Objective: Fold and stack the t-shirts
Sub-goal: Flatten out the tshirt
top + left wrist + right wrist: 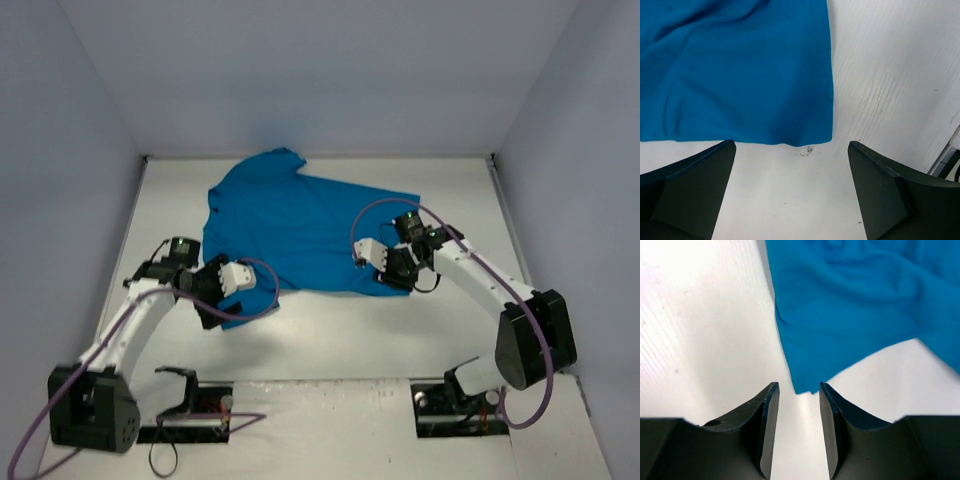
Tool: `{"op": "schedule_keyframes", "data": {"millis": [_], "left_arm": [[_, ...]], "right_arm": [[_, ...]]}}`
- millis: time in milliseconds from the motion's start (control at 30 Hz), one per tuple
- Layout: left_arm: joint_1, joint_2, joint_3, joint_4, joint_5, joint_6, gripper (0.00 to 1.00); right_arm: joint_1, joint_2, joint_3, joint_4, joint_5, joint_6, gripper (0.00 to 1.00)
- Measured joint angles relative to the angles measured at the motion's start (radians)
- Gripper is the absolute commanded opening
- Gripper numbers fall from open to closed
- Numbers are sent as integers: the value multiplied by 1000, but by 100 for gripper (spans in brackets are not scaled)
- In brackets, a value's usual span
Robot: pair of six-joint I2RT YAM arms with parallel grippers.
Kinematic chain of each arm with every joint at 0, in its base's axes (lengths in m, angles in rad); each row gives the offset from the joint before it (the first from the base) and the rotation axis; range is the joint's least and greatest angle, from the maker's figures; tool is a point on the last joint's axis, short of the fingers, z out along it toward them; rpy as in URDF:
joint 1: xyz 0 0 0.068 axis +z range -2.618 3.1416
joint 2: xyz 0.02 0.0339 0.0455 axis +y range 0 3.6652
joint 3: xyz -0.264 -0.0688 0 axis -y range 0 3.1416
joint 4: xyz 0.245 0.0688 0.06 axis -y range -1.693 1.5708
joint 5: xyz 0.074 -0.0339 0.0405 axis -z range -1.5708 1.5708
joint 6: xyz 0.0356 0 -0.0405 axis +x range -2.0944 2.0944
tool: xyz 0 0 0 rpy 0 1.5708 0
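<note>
A plain teal-blue t-shirt [300, 225] lies spread and slightly rumpled on the white table [330, 340], collar toward the left. My left gripper [212, 292] hovers at the shirt's near left edge. In the left wrist view it [791, 145] is open wide and empty, with the shirt's edge and corner [740, 70] just beyond the fingertips. My right gripper [396, 272] is at the shirt's near right corner. In the right wrist view it [799, 385] is open, and a pointed corner of the shirt [850, 305] reaches the gap between the fingertips, ungripped.
Grey walls [320, 70] close in the table at the back and both sides. The arm bases [190, 410] and purple cables [385, 210] sit along the near edge. A small dark scuff [807, 150] marks the table near the shirt's edge.
</note>
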Motion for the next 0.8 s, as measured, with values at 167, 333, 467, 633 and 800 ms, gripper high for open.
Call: {"op": "schedule_keyframes", "data": {"millis": [167, 333, 467, 633, 800], "left_arm": [[0, 165, 50, 9, 4, 38, 89], [0, 206, 59, 21, 16, 160, 89], [-16, 172, 14, 33, 22, 319, 89], [-24, 111, -108, 35, 38, 569, 88], [-24, 48, -205, 25, 66, 777, 86]], "right_arm": [[68, -63, -18, 15, 59, -90, 40], [104, -4, -57, 13, 101, -130, 41], [104, 84, -53, 24, 112, -126, 42], [100, 161, -21, 33, 111, -100, 42], [97, 188, 13, 47, 111, -78, 45]]}}
